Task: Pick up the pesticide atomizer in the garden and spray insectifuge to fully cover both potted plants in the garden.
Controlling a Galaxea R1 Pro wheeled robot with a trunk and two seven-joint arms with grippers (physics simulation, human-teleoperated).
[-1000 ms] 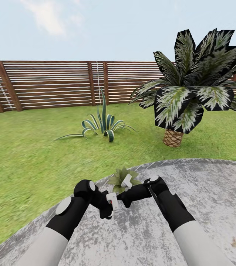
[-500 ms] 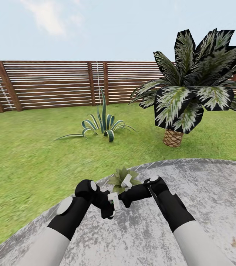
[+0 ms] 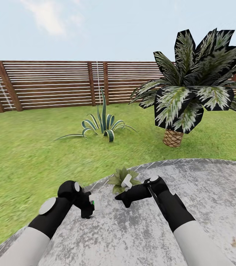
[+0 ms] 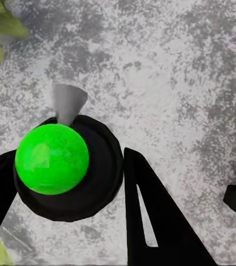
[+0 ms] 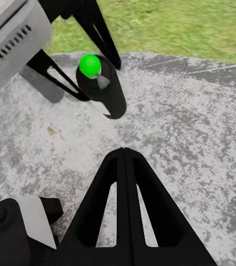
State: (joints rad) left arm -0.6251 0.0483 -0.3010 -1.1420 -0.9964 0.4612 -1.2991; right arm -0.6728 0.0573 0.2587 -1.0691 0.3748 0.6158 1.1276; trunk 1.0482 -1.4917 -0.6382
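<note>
Grey paving [image 3: 206, 207] fills the lower frame; at lower left the left jaws grip the sprayer [image 4: 68, 160], dark with a green cap, while the right jaws at lower centre are pressed together on nothing. Just beyond, at centre, sits a small potted plant [image 3: 121, 176], then lawn [image 3: 22, 159], agave [image 3: 103, 127], palm [image 3: 192, 88] and fence [image 3: 51, 85].

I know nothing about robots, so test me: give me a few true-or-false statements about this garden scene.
1. The left fingers hold the pesticide atomizer, a dark bottle with a green top. True.
2. The potted plant grows right beside the fence. False: it sits at the edge of the paved patch, close to the robot.
3. The right fingers are closed together with nothing between them. True.
4. The palm stands on the paving. False: it stands on the lawn.
</note>
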